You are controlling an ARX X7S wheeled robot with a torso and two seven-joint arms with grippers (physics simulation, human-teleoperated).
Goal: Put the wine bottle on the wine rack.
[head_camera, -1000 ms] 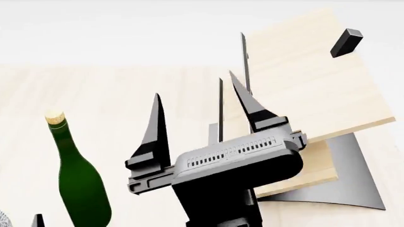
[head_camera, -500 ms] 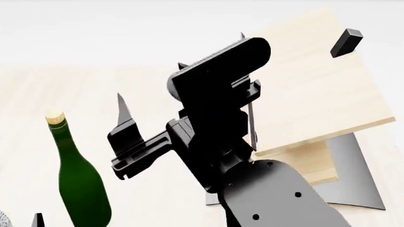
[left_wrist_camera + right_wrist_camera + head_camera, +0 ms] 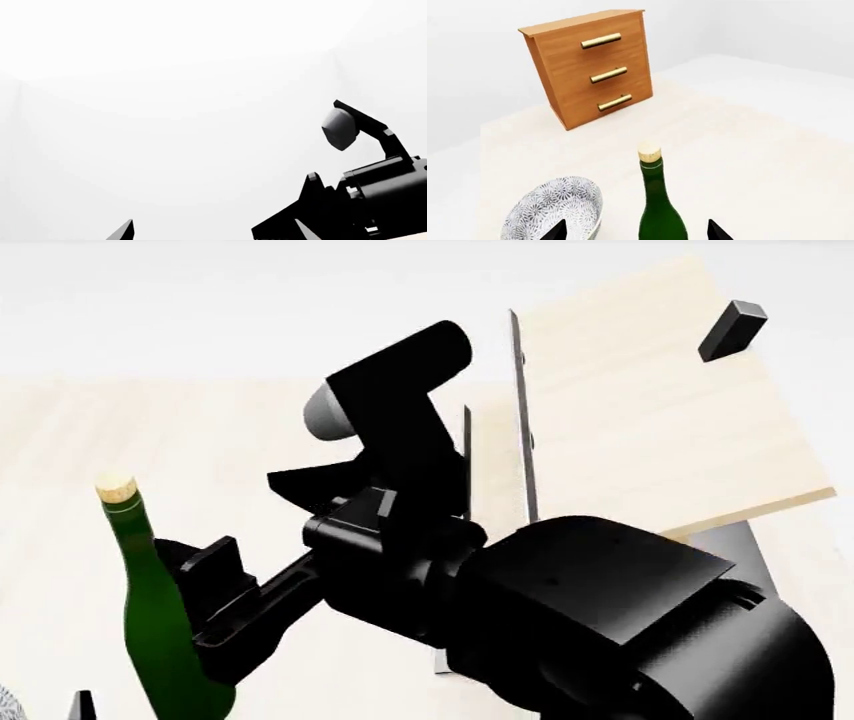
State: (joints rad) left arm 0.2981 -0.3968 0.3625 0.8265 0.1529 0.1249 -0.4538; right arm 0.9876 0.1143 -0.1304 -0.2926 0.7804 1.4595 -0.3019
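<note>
Wine bottle (image 3: 656,197) of slim green glass, upright between spread right pincer (image 3: 638,231) tips, left pincer (image 3: 213,231) spread

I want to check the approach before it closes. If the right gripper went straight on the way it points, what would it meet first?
Most likely the wine bottle, upright between the right gripper's open fingertips. Beyond it lies bare table; depth to the bottle is unclear.

The right arm (image 3: 561,610) hides much of the wine rack (image 3: 641,420). Between the right gripper (image 3: 637,231) tips, the wine bottle (image 3: 657,210) is cut off below its shoulder.
</note>
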